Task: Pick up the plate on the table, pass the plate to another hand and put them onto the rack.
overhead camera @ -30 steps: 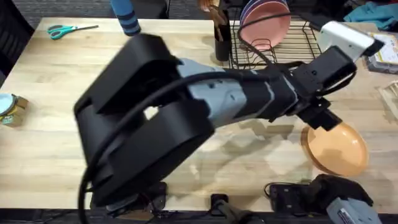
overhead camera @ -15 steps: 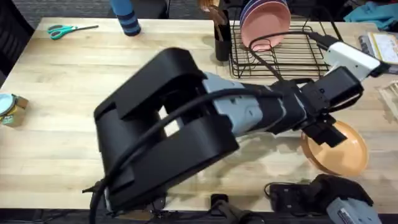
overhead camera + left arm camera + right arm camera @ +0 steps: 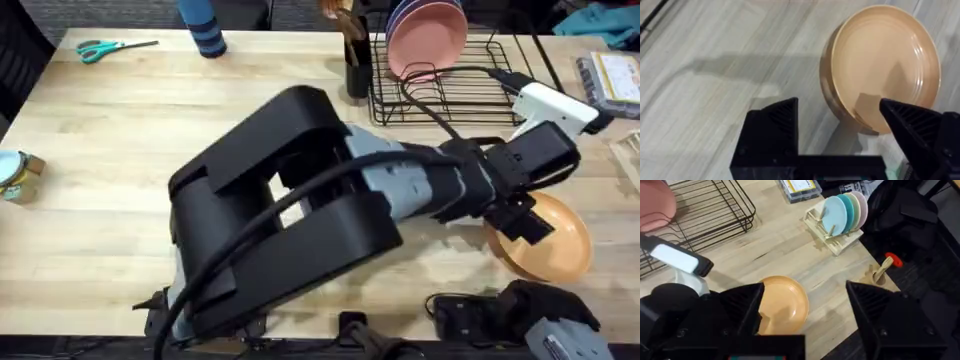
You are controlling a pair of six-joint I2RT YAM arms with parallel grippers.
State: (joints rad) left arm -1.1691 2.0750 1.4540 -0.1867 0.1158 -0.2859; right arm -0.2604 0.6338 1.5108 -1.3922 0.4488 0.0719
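At the far left of the counter (image 3: 120, 150) I see green scissors (image 3: 98, 48) and a small tin (image 3: 18, 175), both well apart from my work. Moving right, my left arm reaches across the middle from its base, because the plate (image 3: 550, 240) lies flat on the right side, near the front edge. The left gripper (image 3: 840, 112) hangs above the near rim of the plate. Its fingers (image 3: 782, 117) are wide apart and hold nothing; in the left wrist view one finger is over bare wood and the other over the plate, so the rim stands between them. I judge this is the approach for the first pick, and the plate is not yet lifted.

Behind the plate stands the rack (image 3: 455, 85), with a pink plate (image 3: 425, 40) upright in its slots and a black utensil holder (image 3: 358, 65) just beside its left end. The remaining slots look free for my plate.

The right gripper (image 3: 802, 300) waits near its base, fingers wide apart and empty, looking toward the plate; I think it is kept there to receive the hand-over. At the far right is a small wooden stand with coloured plates (image 3: 837, 217).

A flat plate gives little edge to pinch, so the grasp may slip.
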